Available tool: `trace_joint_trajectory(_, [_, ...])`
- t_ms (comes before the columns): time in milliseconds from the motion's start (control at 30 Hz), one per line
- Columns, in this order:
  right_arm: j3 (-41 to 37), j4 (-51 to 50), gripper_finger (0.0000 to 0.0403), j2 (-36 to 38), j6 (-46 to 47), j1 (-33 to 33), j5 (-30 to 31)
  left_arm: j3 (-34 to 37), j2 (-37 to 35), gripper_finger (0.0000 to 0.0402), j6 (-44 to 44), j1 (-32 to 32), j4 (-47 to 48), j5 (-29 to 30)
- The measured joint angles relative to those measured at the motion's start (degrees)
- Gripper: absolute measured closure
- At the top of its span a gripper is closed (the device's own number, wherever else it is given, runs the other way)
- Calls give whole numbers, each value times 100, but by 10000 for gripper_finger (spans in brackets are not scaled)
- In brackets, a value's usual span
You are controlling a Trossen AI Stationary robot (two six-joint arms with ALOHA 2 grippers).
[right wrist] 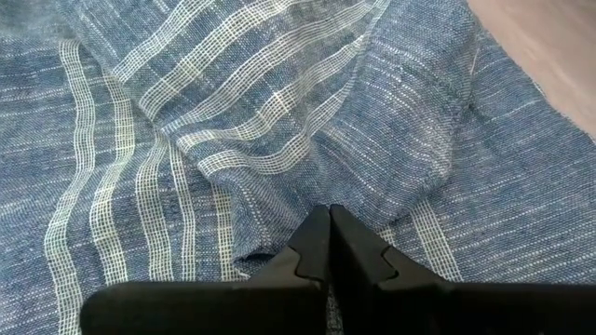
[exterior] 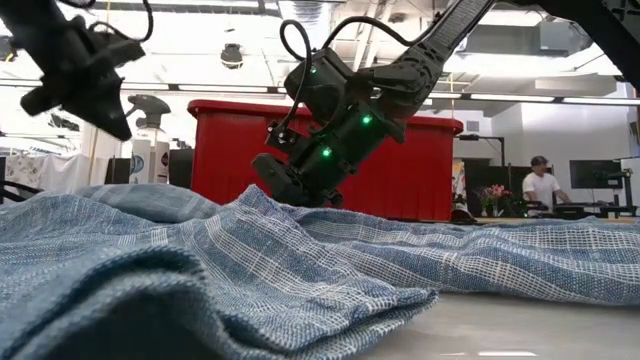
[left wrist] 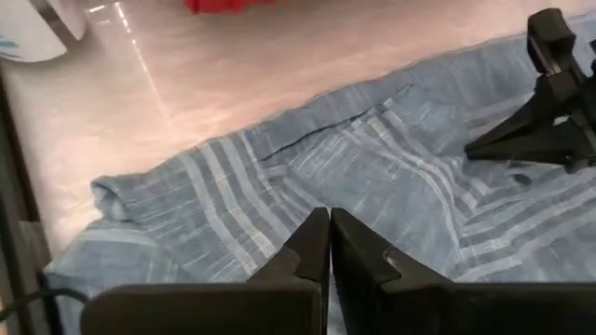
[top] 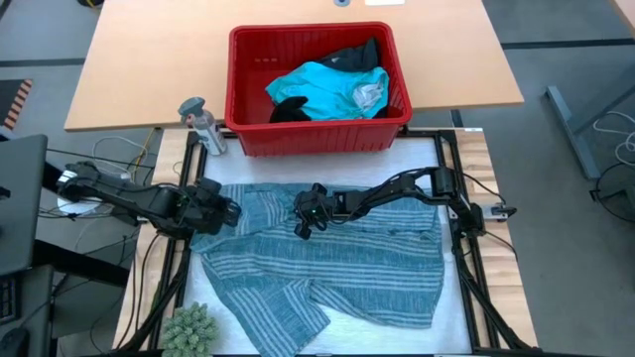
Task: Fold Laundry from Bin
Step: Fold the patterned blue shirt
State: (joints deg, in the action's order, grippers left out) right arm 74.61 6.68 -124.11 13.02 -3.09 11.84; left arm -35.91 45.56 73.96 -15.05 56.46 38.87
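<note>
The striped shirt [top: 327, 263] lies spread and rumpled on the desk [top: 466, 69] in front of the bin [top: 317, 134]; it looks light, limp and likely to sag, so an edge or corner seems the best place to pinch it. The left hand [top: 230, 210] is closed at its left edge, and the right hand [top: 304, 227] is closed low over its middle (whether either pinches cloth, I cannot tell). The bin holds a turquoise garment [top: 322, 87] and black ones [top: 357, 55].

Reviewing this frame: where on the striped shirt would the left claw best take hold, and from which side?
Likely the bunched edge of the striped shirt nearest the left claw, taken from above at the shirt's left side: the cloth is rumpled elsewhere too, but that raised fold gives both fingers something to pinch.
</note>
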Motion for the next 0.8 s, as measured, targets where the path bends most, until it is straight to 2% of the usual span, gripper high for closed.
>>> trace_joint_trajectory(100, [0, -1, 365, 0, 0, 0, -2, 387, -17, 381, -410, 73, -560, 3])
trace_joint_trajectory(233, [-2, 6, 365, 0, 0, -2, -36, 731, -20, 339, -2182, 289, -1514, 28])
trace_joint_trajectory(367, [-2, 10, 365, 0, 3, -11, -142, 729, -24, 287, -3098, 696, -1951, -27])
trace_joint_trajectory(467, [-4, 10, 365, 0, 2, -9, -153, 729, -20, 248, -3586, 1138, -2087, -451])
trace_joint_trajectory(600, [-4, 12, 365, 0, 4, -9, -153, 729, 82, 208, -4177, 1802, -2207, -1309])
trace_joint_trajectory(800, [-4, 15, 365, 0, 52, -9, -275, 726, 251, 196, -5259, 2740, -2532, -2100])
